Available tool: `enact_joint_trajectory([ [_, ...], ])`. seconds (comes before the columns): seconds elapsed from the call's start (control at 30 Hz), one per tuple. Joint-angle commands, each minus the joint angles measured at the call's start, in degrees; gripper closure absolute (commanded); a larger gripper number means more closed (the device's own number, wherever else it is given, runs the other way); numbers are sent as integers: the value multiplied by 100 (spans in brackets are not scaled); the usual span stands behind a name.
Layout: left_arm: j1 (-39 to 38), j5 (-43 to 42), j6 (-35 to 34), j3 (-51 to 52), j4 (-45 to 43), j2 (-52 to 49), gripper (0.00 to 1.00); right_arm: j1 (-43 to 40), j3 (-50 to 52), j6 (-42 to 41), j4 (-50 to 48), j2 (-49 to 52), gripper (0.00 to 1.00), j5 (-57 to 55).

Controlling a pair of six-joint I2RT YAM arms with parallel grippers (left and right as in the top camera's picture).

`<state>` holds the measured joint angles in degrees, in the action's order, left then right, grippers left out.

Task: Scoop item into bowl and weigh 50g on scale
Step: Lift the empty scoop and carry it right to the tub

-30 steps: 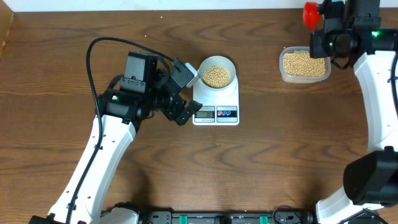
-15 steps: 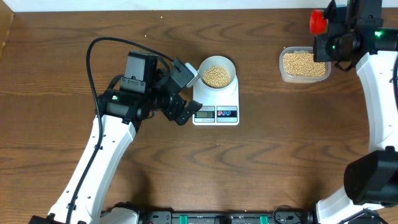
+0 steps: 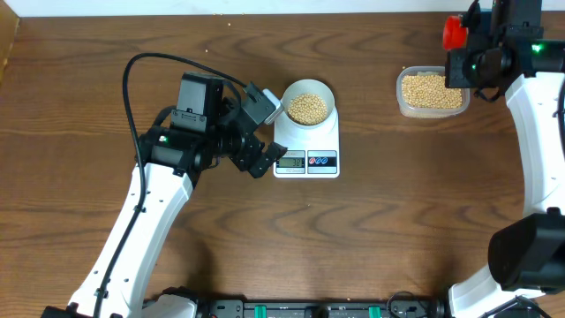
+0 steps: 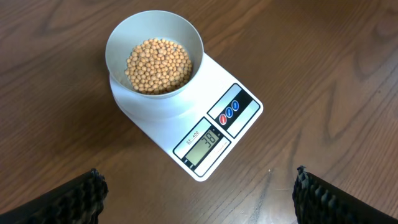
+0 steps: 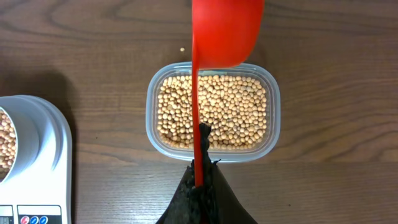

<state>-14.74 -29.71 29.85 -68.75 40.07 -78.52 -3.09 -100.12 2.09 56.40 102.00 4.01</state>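
The wooden bench (image 3: 397, 230) carries everything, laid out so that each arm has its own job. The left arm reaches in from the near left and parks its left fingers (image 3: 265, 134) just left of the scale (image 4: 214, 78), spread as wide as they go and holding nothing. That pose seems chosen less for grasping than for aiming the wrist camera down at the display (image 4: 205, 140), which shows 38. The scale sits mid-bench with its buttons and display toward the near edge, where they can be read. Well apart from it, at the far right, stands the clear plastic tub (image 5: 273, 118), the supply, within easy reach of the right arm alone. The pale bowl (image 4: 155, 102) sits on the far end of the scale, clear of the display, so the weight registers and the digits are not covered. Above the tub, the right fingers (image 5: 200, 193) are clamped shut on the thin handle of a red scoop (image 5: 227, 31), whose cup hangs over the tub's far rim, probably lined up for another dip since the reading falls short of fifty. Whether the cup carries anything cannot be told. The beans (image 4: 158, 65) form a modest mound in the bowl, and many more fill the tub.
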Motion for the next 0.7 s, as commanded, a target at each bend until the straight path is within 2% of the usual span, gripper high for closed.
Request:
enact_joint_trajectory([
  [0.0,-7,-70,33,28,0,-2,2,-35,-33,-79,9,-9,99,-68],
  [0.4,-7,-72,33,28,0,-2,2,-35,-33,-579,791,-9,99,-612],
  [0.57,-7,-72,33,28,0,-2,2,-85,-33,-1163,1272,-9,98,-599],
  [0.67,-7,-72,33,28,0,-2,2,-101,-33,-1196,1478,-9,98,-396],
])
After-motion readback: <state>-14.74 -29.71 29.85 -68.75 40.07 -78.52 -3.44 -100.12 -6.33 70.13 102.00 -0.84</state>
